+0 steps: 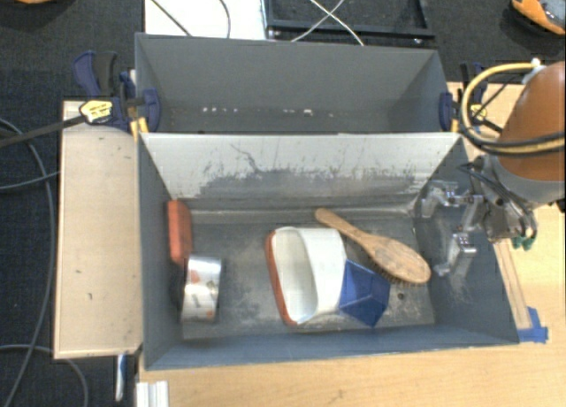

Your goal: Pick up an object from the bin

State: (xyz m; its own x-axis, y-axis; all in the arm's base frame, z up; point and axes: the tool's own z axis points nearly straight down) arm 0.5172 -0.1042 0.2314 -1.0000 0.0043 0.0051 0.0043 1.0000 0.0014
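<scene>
**Grey bin on a pale wooden surface, gripper beside a wooden brush**

Dark carpet-like floor with loose cables shows behind and to the far left, and pale wood lies along the left, front and right of the grey metal bin, whose sloped walls run down to a scuffed flat bottom. The arm comes in from the right, and its gripper hangs low over the bin's right end, just beside the head of the wooden brush. I cannot tell whether the gripper is released or clenched, and nothing shows in its grasp.

The brush is the thing nearest to it. It is pale brown wood with an oval head towards the gripper and a slim handle slanting away up and to the left. It lies flat in the right half of the bin floor.

Just left of the brush head and below its handle, a white tub with an orange-red rim rests mid-floor. A blue angular piece sits against the tub's right side, close under the brush head. Well apart, by the left wall, lie a red-orange cylinder and, just below it, a shiny silver roll.
</scene>
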